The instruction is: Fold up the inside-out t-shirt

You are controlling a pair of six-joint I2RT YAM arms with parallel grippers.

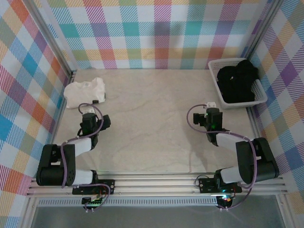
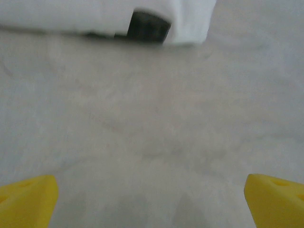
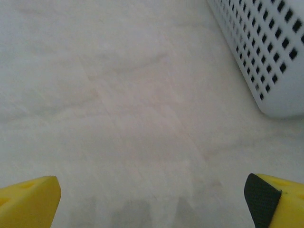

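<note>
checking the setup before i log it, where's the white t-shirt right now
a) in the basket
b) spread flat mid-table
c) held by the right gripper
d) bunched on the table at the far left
d, the white t-shirt lies bunched on the table at the far left; the basket holds a black garment, and the right gripper is open and empty.

Pale marbled tabletop (image 1: 152,128); multicoloured plaid walls (image 1: 156,33); aluminium corner posts (image 1: 50,39).

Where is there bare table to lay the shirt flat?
The middle of the table is bare, between the bunched white t-shirt far left and the white basket far right. Crowded: those two corners; a black garment fills the basket.
</note>
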